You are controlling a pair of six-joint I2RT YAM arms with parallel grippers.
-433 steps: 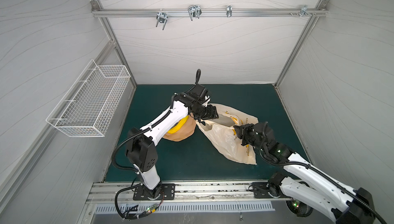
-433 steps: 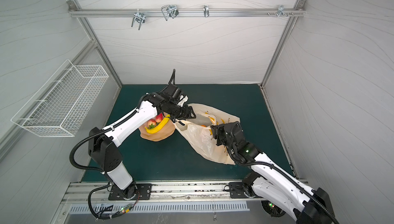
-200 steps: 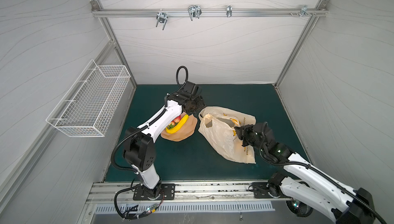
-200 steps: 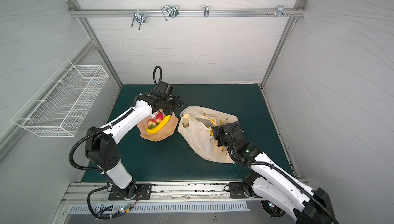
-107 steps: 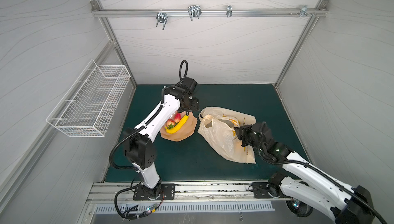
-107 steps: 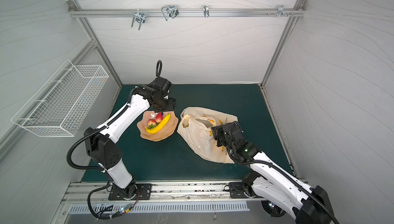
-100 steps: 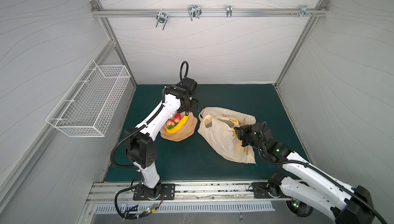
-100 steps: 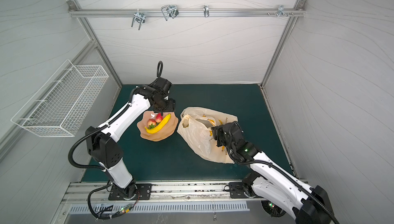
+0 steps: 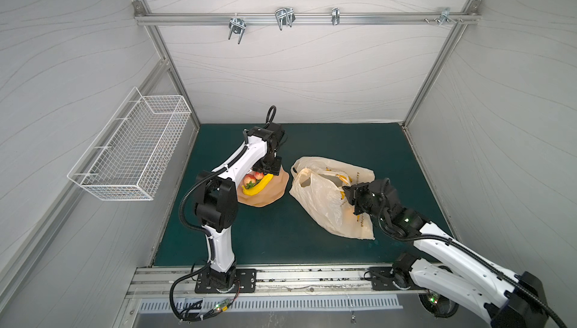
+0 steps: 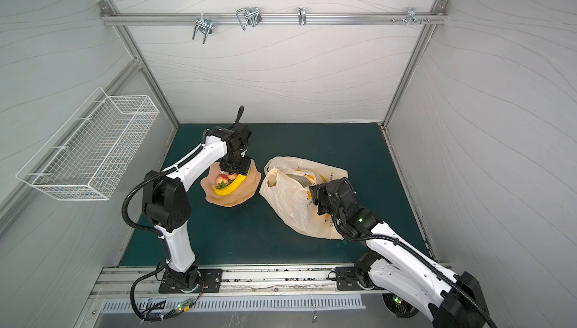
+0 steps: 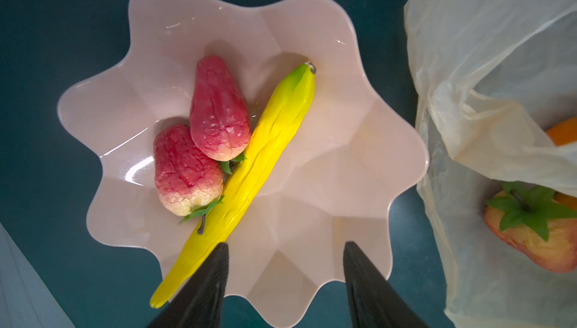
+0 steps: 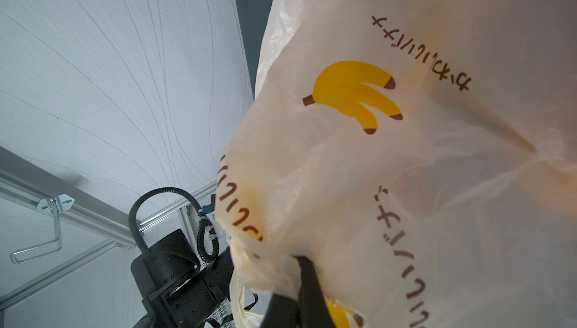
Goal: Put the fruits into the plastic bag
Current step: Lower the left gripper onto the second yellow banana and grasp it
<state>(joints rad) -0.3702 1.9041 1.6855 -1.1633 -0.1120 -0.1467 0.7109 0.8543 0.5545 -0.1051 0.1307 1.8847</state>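
Broadly, the dark green mat (image 9: 312,142) fills the floor between three pale walls. It lies bare in a wide band along the back wall, in another along the front rail by the arm bases, and in a narrower strip on the right, as both top views show (image 10: 312,142). A white wire basket (image 9: 134,151) hangs on the left wall, off the mat and well apart from everything else.

Next in size, the plastic bag (image 9: 321,198) lies slumped right of centre, with one corner pointing toward the front rail. Its mouth and one handle loop face the dish, with a strip of bare mat between the two. The right gripper (image 12: 296,267) is pinched together on the bag's film near the mouth, holding that edge up. Through the opening the left wrist view shows a peach-coloured fruit with green leaves (image 11: 537,242) and an orange piece (image 11: 562,129) inside.

Left of centre sits the wavy-edged pink dish (image 11: 343,161). It holds a yellow banana (image 11: 265,154) lying across it, its end reaching the rim, and two red fruits (image 11: 218,111) touching the banana's side.

Above the dish's rim hangs the left gripper (image 11: 285,244), its jaws spread and empty, one finger over the banana's end.
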